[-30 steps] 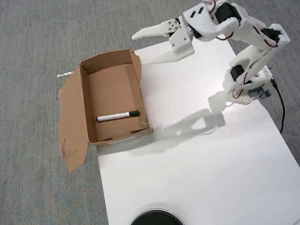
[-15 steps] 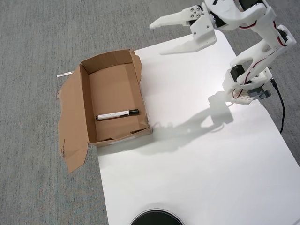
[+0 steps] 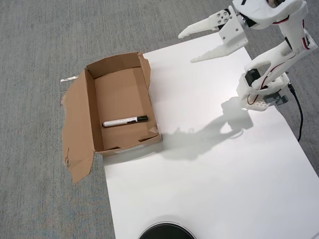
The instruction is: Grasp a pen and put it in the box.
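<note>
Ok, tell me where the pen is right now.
In the overhead view the pen lies flat on the floor of the cardboard box at the left, near its lower end, far from the open gripper at upper right.

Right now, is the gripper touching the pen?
Apart. The overhead view shows the gripper open and empty over the white sheet, far to the right of the pen, which lies on the floor of the box.

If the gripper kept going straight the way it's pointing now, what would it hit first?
The gripper, open and empty, points left in the overhead view, toward the box's ragged top-right corner. It seems raised, so it might pass above; depth is unclear.
</note>
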You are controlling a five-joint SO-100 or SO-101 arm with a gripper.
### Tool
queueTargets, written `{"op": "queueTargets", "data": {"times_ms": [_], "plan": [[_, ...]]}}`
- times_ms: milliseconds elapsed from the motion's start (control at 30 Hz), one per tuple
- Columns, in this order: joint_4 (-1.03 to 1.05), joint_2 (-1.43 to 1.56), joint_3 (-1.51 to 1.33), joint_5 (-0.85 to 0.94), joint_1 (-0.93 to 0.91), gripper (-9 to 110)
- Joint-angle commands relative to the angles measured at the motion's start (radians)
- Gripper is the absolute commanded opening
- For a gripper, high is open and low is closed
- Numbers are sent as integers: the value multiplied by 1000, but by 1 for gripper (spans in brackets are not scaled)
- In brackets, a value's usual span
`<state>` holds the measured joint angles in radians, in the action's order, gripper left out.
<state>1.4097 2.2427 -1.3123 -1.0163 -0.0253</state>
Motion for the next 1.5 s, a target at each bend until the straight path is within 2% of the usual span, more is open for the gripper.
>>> {"op": "queueTargets", "data": {"times_ms": [0,300,600,700,867,1167,1467], "plan": [[3,18,13,-5,-4,23],[2,137,-56,-5,-5,23],[0,486,-476,-8,-4,23],[-5,581,-596,-71,1,23],[-98,765,-832,-185,10,23],[-252,1180,-1308,-199,12,23],[-255,1187,-1377,-197,12,23]]}}
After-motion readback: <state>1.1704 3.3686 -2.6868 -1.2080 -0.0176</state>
